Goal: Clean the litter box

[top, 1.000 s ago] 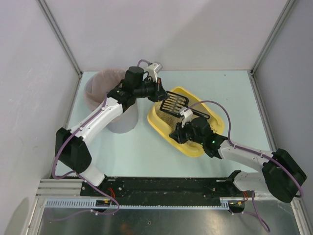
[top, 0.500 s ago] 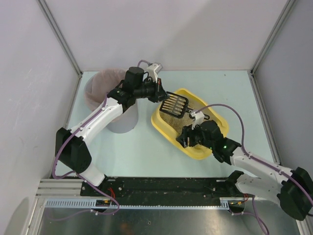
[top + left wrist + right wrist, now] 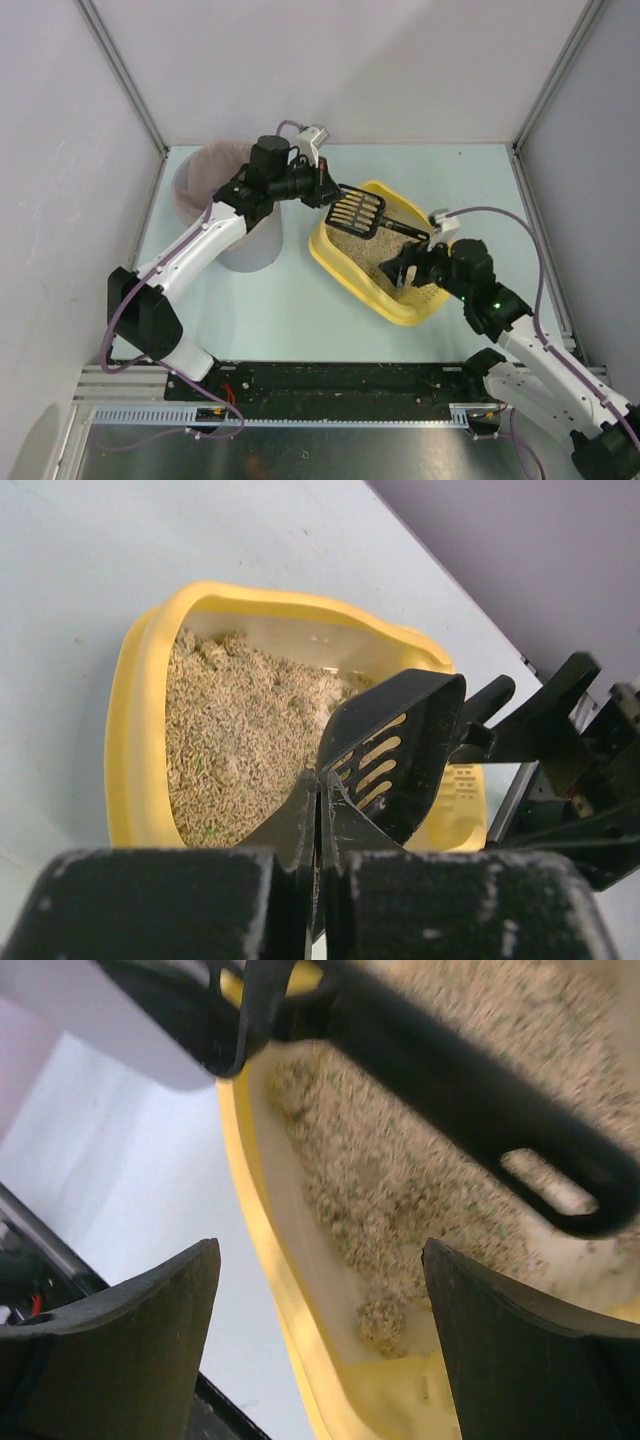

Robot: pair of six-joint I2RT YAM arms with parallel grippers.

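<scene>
Litter box (image 3: 398,312), centre-right of the top view: solid yellow. Litter (image 3: 365,250): beige, granular, a few green flecks. Scoop (image 3: 357,210): black with parallel slots, yellow showing through them in the left wrist view. Bin (image 3: 250,250), upper left: grey wall, pink liner (image 3: 200,175). Table (image 3: 300,310): plain pale blue-green. Left arm (image 3: 200,245) and right arm (image 3: 545,350): white links, black joints. Cables (image 3: 510,215): purple. Small green light (image 3: 489,291) on the right arm. Walls (image 3: 350,70): plain pale lavender-grey.

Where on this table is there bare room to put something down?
Bare table lies at the far right, between the litter box and the back wall, and nearer, between the bin, the litter box and the black rail. Crowded: over the litter box, where the scoop in the left gripper and the open right gripper hang.
</scene>
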